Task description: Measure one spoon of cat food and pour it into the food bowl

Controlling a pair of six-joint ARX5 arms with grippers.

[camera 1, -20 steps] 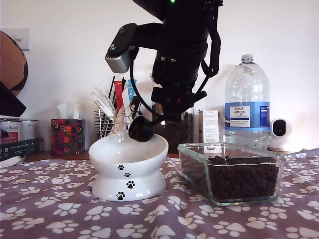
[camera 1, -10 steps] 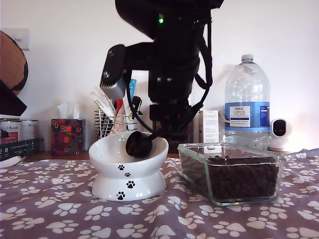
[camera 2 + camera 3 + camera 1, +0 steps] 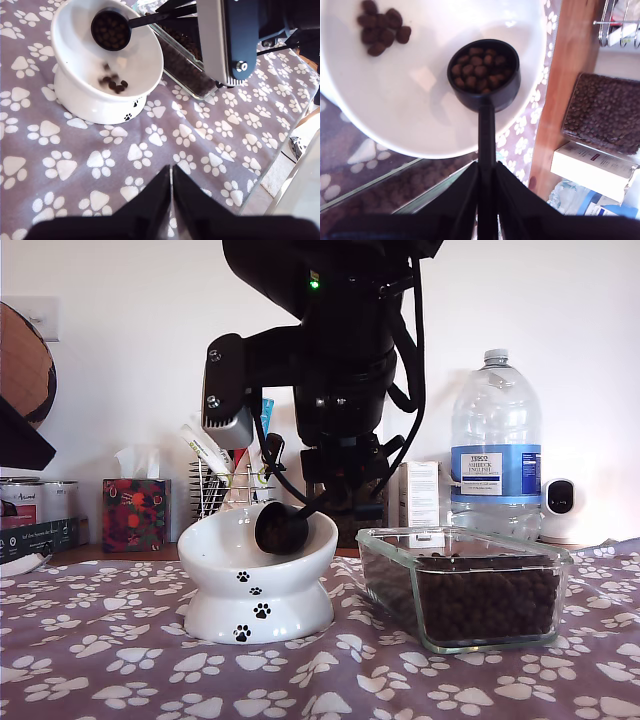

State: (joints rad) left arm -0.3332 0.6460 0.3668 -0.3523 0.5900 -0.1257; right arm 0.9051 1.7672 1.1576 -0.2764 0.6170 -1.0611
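Paw-print cloth (image 3: 120, 660) covers table, white wall behind. My second gripper (image 3: 485, 175) pinched tight on spoon (image 3: 484, 75) handle; cup full of cat food (image 3: 481, 66), held over food bowl (image 3: 215, 540). Few pellets already in bowl. Glass dish (image 3: 390, 560) of kibble just beside bowl, toward exterior view's right. My first gripper (image 3: 171, 187) pressed together, empty, hanging above cloth, apart from bowl.

A small black plastic measuring spoon (image 3: 484, 75), its round cup filled with dark brown kibble pellets (image 3: 480, 67), is held over a glossy white paw-printed ceramic bowl (image 3: 80, 95). More pellets (image 3: 113, 83) lie inside the bowl.
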